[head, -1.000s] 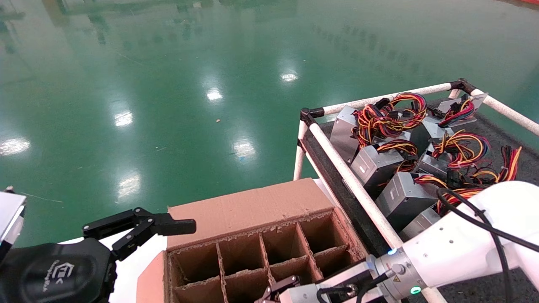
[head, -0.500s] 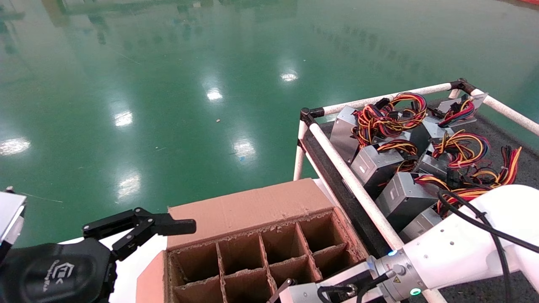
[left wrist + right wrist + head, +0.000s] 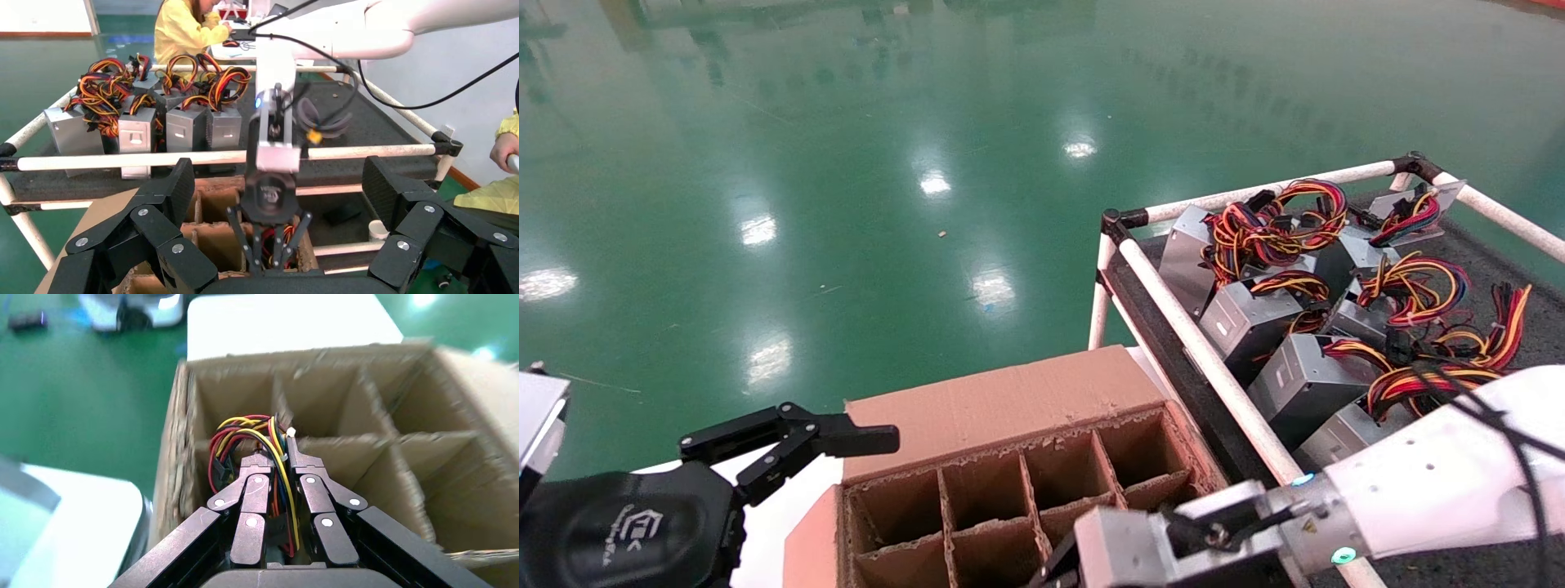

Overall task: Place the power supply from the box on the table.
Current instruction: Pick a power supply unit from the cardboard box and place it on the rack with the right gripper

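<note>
Reaching into the box point(image 3: 428, 478), the right gripper point(image 3: 278, 462) pinches a power supply's wires point(image 3: 245, 432); lifting remains. Several supplies point(image 3: 1303, 384) already sit on the table point(image 3: 1491, 555). Left gripper point(image 3: 275, 202) idles, fingers apart.

The right arm point(image 3: 1442, 482) is white with black cables and a green light; both tools are black with silver screws.

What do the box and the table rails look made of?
Box: brown corrugated cardboard, matte; the divider edges are frayed and fluffy. Table rails: white tubes, probably coated metal or plastic, scuffed, with black corner joints. The table surface looks dark and rough.
</note>
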`<state>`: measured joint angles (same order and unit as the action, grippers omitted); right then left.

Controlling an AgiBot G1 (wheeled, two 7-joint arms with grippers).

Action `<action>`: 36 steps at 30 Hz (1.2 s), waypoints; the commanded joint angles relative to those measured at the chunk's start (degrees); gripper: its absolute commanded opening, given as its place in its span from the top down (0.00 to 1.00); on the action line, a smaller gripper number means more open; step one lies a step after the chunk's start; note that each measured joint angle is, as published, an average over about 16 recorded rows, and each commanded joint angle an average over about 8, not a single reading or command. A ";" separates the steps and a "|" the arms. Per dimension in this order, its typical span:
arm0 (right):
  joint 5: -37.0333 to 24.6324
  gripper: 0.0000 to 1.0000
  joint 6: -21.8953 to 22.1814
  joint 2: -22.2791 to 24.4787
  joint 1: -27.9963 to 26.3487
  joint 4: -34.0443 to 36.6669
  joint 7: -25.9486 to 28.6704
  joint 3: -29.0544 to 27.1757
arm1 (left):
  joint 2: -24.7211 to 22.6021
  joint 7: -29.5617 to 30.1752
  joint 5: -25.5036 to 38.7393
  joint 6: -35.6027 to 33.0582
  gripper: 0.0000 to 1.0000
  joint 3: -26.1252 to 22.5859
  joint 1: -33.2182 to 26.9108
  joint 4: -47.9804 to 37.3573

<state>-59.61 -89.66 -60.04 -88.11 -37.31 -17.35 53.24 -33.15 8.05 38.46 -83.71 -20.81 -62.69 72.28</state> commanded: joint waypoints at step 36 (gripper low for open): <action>29.67 1.00 0.80 24.78 -10.52 -7.62 17.48 -13.36 | 0.01 -0.01 -0.01 0.01 0.00 -0.02 0.00 0.00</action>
<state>-30.65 -88.30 -35.76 -99.22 -43.98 -0.20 40.03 -33.14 8.04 38.45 -83.71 -20.83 -62.69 72.28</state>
